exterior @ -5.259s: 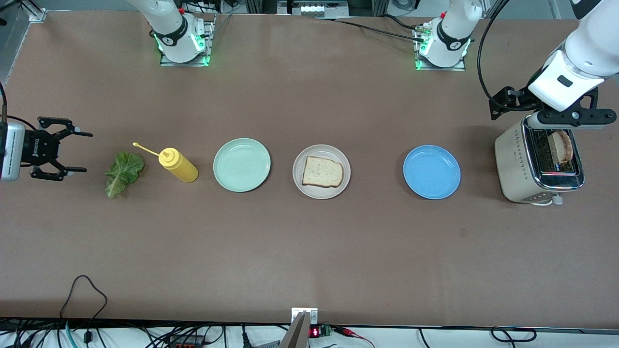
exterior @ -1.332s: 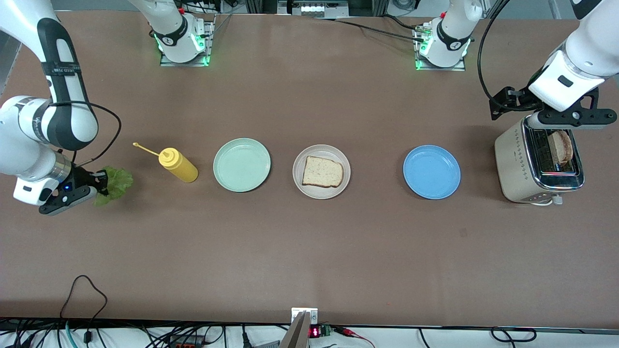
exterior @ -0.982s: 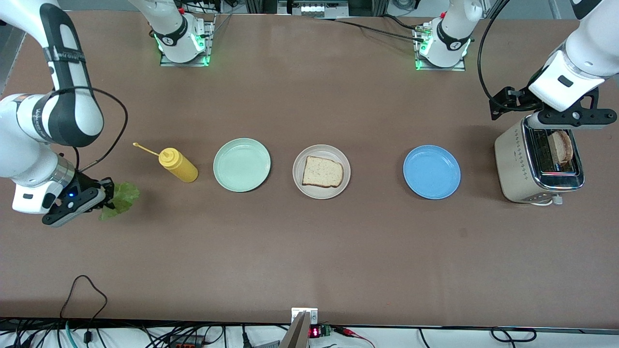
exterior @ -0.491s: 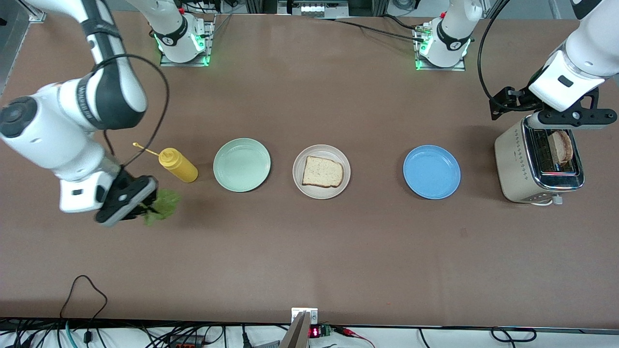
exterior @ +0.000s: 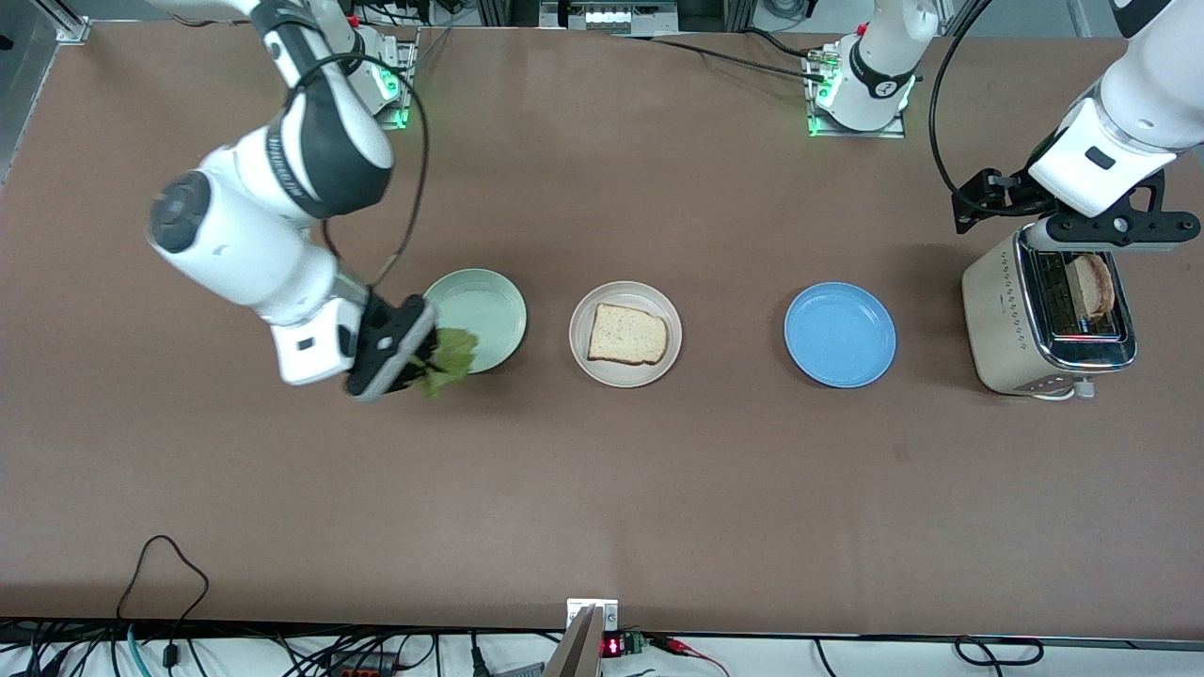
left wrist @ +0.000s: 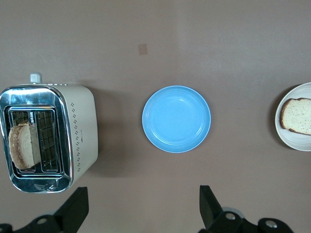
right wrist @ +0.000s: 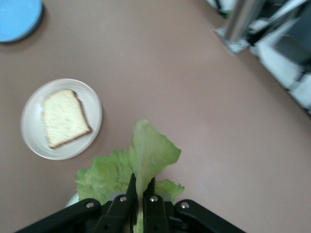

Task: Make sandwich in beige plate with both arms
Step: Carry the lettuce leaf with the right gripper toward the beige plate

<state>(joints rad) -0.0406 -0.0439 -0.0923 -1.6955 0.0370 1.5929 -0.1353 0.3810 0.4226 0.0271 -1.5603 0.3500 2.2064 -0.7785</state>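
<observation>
My right gripper [exterior: 414, 365] is shut on a crinkly green lettuce leaf [exterior: 451, 355], held in the air over the rim of the mint-green plate [exterior: 470, 301]. In the right wrist view the lettuce leaf [right wrist: 146, 155] sticks out past the pinching right gripper [right wrist: 141, 187]. The beige plate [exterior: 625, 293] in the middle of the table carries one toast slice [exterior: 627, 335]. A second toast slice [exterior: 1094, 285] stands in the toaster [exterior: 997, 320]. My left gripper [exterior: 1115, 230] hangs open over the toaster, and the left wrist view shows the left gripper [left wrist: 141, 211] with nothing between its fingers.
A blue plate [exterior: 840, 336] lies between the beige plate and the toaster. The mint-green plate lies beside the beige plate toward the right arm's end of the table. Cables run along the table edge nearest the camera.
The right arm has carried the lettuce leaf from near its end of the table toward the middle, and it is now at the mint-green plate. The left arm has not moved.
</observation>
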